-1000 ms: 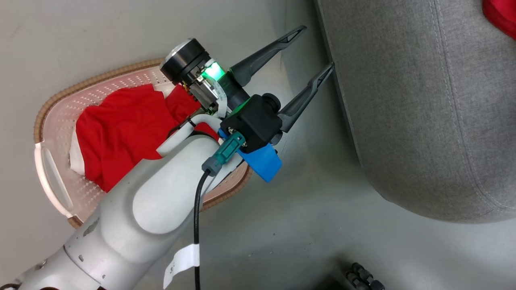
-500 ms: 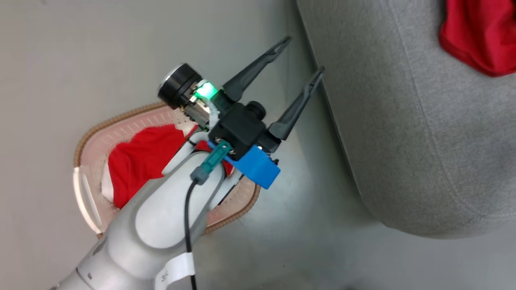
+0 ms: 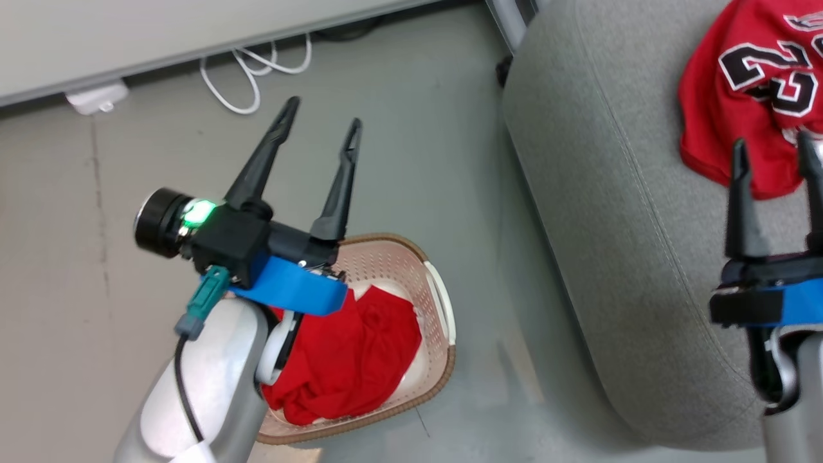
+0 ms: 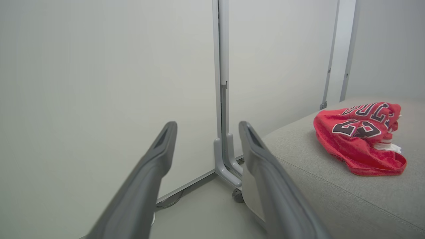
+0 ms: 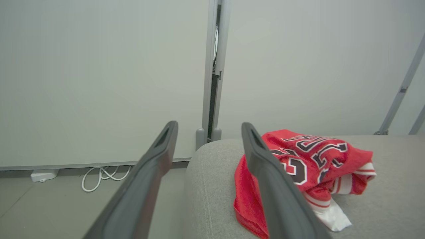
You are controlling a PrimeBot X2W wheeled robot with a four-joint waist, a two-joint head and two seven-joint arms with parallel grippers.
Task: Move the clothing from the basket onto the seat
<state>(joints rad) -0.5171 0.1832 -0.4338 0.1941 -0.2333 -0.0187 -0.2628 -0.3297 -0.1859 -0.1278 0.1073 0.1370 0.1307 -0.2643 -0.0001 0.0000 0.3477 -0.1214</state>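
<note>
Left hand (image 3: 323, 114), open and empty, is nearer: red garment (image 3: 360, 354) lies at its 6 o'clock, in basket (image 3: 445, 321). Right hand (image 3: 771, 141) open.

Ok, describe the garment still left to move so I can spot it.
Left of the grey seat, a cream basket with a woven brown rim sits on the floor. The crumpled garment inside is plain red, unlike the numbered jersey on the seat.

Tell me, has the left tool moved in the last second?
Yes. The left tool has swung away from the seat: its tips reached the seat's edge before, and now stand well clear.
</note>
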